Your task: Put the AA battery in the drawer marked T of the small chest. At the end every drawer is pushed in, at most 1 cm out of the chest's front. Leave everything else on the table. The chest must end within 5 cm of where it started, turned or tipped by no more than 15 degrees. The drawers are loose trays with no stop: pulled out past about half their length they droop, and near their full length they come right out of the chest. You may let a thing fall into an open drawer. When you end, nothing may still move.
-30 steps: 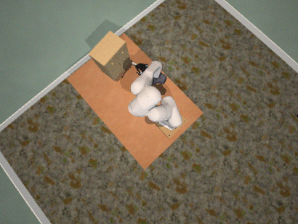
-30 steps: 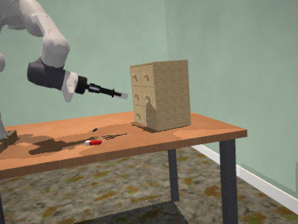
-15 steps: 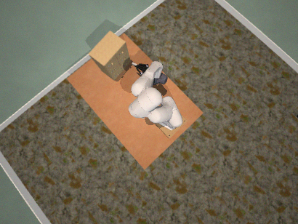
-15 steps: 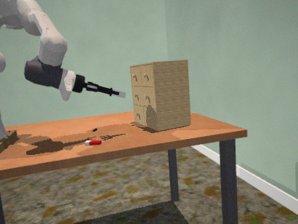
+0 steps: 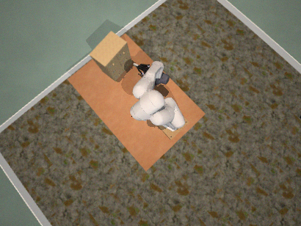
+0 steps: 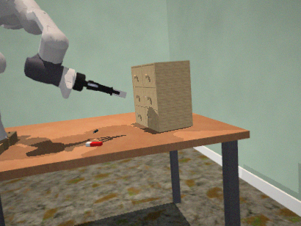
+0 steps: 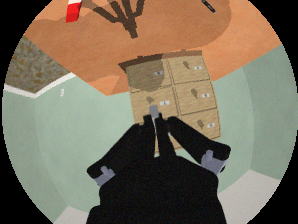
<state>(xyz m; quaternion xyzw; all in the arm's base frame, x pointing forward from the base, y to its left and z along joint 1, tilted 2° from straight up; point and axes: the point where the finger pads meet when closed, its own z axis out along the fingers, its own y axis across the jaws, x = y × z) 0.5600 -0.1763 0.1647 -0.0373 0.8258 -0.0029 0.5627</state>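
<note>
The arm point(image 6: 48, 37) is built of smooth, rounded white segments ending in a dark grey wrist collar and a white flange, from which a slim black gripper point(image 6: 121, 94) extends with pale grey fingertips.

A red-and-white capsule-shaped object point(image 6: 94, 144) lies on the wooden table point(image 6: 205, 133), below the jaws and a little behind their tips, within the arm's shadow. Mottled carpet point(image 6: 110, 191) covers the floor.
</note>
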